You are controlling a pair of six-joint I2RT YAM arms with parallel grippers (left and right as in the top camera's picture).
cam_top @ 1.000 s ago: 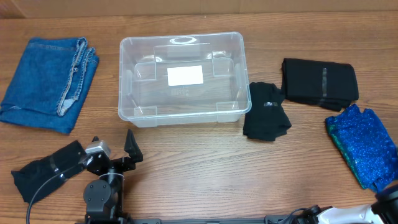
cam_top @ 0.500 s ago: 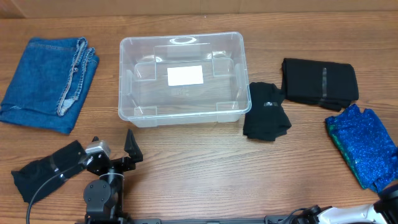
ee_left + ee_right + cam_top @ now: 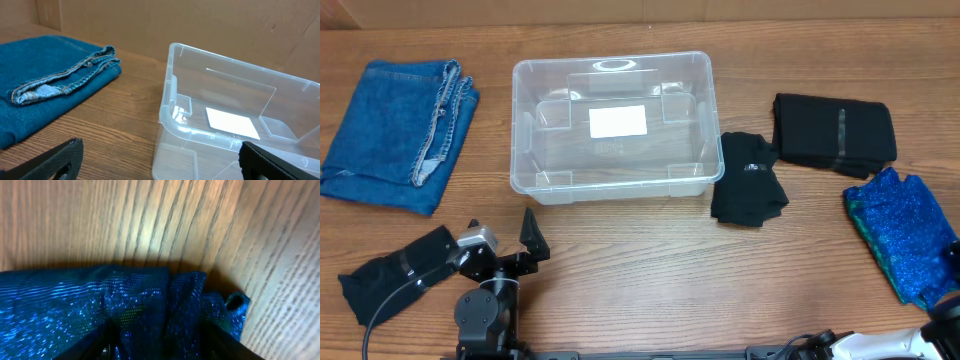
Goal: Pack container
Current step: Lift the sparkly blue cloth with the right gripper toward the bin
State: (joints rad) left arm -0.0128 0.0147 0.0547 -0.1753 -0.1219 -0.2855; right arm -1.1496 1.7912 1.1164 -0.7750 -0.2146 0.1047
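The clear plastic container (image 3: 534, 128) with a white label on its base stands empty at the table's middle back. It also shows in the left wrist view (image 3: 172, 107). My left gripper (image 3: 502, 238) is open and empty near the front edge, a short way in front of the container's left corner; its fingertips (image 3: 60, 157) stand wide apart. My right gripper (image 3: 952, 255) is at the far right edge, down on a sparkly blue cloth (image 3: 900, 228). In the right wrist view the gripper (image 3: 160, 347) is closing, with a bunched fold of the blue cloth (image 3: 100, 300) between the fingers.
Folded blue jeans (image 3: 395, 120) lie at the back left, also in the left wrist view (image 3: 45, 82). A small black garment (image 3: 748, 182) lies against the container's right side. A folded black cloth (image 3: 835, 132) lies further right.
My right gripper has moved up the right edge onto the blue cloth. The left arm and the other things have not moved.
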